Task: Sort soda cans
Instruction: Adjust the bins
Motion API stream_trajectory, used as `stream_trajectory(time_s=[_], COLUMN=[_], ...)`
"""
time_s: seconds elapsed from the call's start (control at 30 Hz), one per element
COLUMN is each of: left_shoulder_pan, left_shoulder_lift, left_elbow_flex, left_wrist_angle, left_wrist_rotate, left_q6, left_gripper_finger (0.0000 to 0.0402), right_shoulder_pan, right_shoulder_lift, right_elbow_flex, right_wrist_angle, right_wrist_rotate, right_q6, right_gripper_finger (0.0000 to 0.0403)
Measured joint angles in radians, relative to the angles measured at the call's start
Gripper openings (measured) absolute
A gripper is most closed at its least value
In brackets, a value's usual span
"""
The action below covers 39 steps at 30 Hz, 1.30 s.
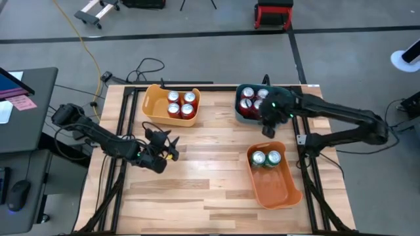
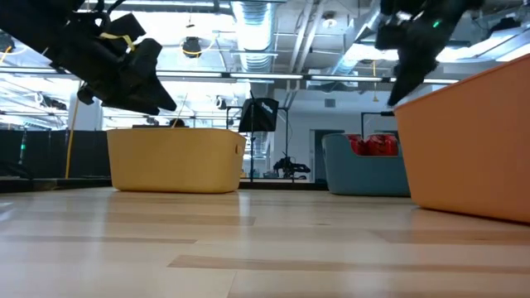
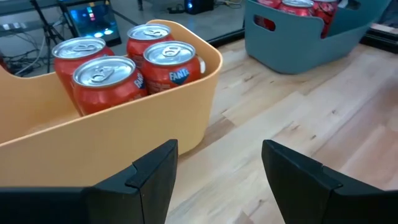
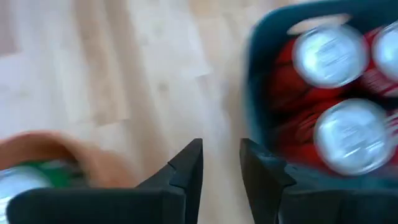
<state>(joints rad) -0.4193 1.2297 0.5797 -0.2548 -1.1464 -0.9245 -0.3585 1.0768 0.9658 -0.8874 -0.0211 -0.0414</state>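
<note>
Several red soda cans stand upright in the yellow bin, seen close in the left wrist view as red cans. More red cans stand in the teal bin. Two green cans stand in the orange bin. My left gripper hangs open and empty over bare table, near the yellow bin's near side. My right gripper hovers above the teal bin's near wall, its fingers a narrow gap apart and empty.
The three bins sit on a wooden table: yellow at far left-centre, teal at far right, orange at near right. Bare wood lies across the middle and near left. A black frame runs along the table's sides. Room clutter lies beyond.
</note>
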Motion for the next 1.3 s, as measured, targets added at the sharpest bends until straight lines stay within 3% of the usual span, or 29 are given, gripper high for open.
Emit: stream_trajectory(time_s=[0.17, 0.37, 0.5, 0.63, 1.0, 1.3], left_shoulder_pan=[-0.022, -0.043, -0.047, -0.047, -0.047, -0.047], left_shoulder_lift=[0.0, 0.0, 0.0, 0.0, 0.0, 0.0], left_elbow_flex=[0.0, 0.0, 0.0, 0.0, 0.0, 0.0], left_wrist_angle=[0.0, 0.0, 0.0, 0.0, 0.014, 0.03], left_wrist_rotate=[0.001, 0.0, 0.0, -0.002, -0.004, -0.004], left_q6=[0.0, 0.014, 0.023, 0.023, 0.022, 0.022], left_gripper_finger=[0.0228, 0.0228, 0.0228, 0.0228, 0.0228, 0.0228], right_shoulder_pan=[0.17, 0.489, 0.717, 0.881, 1.172, 1.254], right_shoulder_lift=[-0.089, -0.16, -0.159, -0.122, 0.024, 0.057], right_elbow_flex=[0.0, 0.0, 0.002, -0.007, -0.121, -0.195], right_wrist_angle=[-0.133, -0.197, -0.277, -0.347, -0.392, -0.223], right_wrist_rotate=[-0.006, 0.01, 0.062, 0.103, -0.014, -0.05], right_q6=[0.184, 0.441, 0.611, 0.807, 1.237, 1.352], right_gripper_finger=[0.0104, 0.0048, 0.0009, 0.0007, 0.0001, 0.0])
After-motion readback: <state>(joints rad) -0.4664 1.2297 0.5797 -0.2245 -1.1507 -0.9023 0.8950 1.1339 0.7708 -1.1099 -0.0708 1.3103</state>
